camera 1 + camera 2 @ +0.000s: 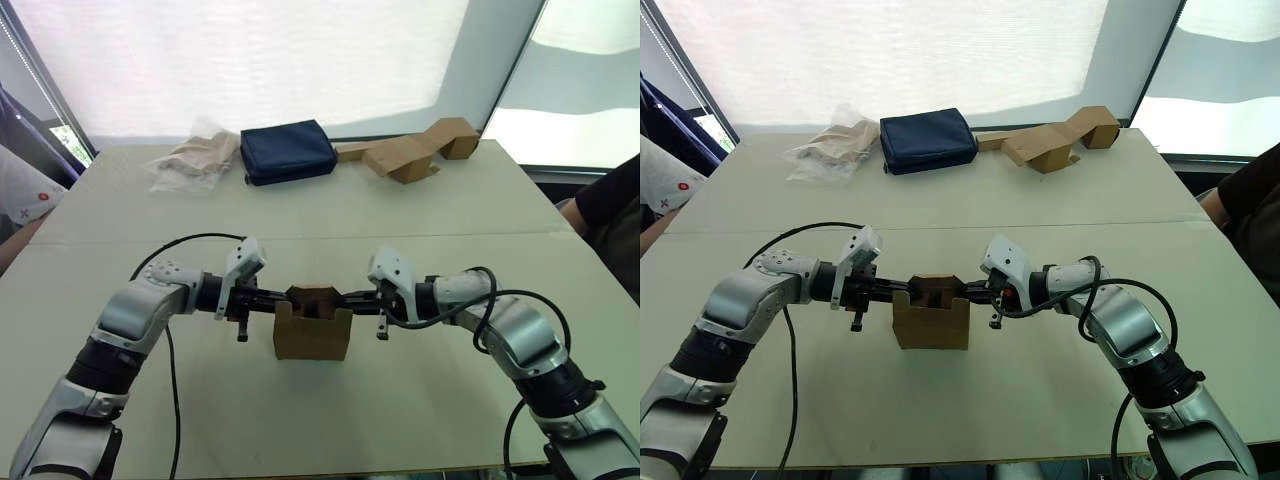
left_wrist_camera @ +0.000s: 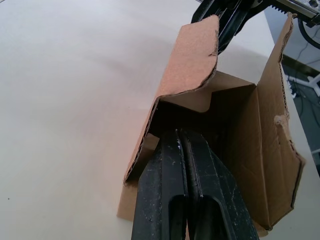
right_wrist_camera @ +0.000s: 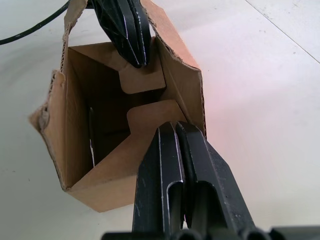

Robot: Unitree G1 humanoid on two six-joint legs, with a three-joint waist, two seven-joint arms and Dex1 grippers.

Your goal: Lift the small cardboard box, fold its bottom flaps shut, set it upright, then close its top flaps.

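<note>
Pressing in from opposite sides: left gripper (image 1: 283,301) and right gripper (image 1: 345,299), fingers pressed together, pushing the small cardboard box's (image 1: 312,337) side flaps inward to fold them.

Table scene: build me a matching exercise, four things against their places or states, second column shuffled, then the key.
Things
1. box
2. navy pouch
3. folded cardboard piece
4. left gripper

Places or states
A. far side of the table, right of the pouch
B. shut, pressing an end flap inward
C. standing on the table between the two grippers, top open
D. far side, beside a crumpled plastic bag

Pairs: 1-C, 2-D, 3-A, 4-B
</note>
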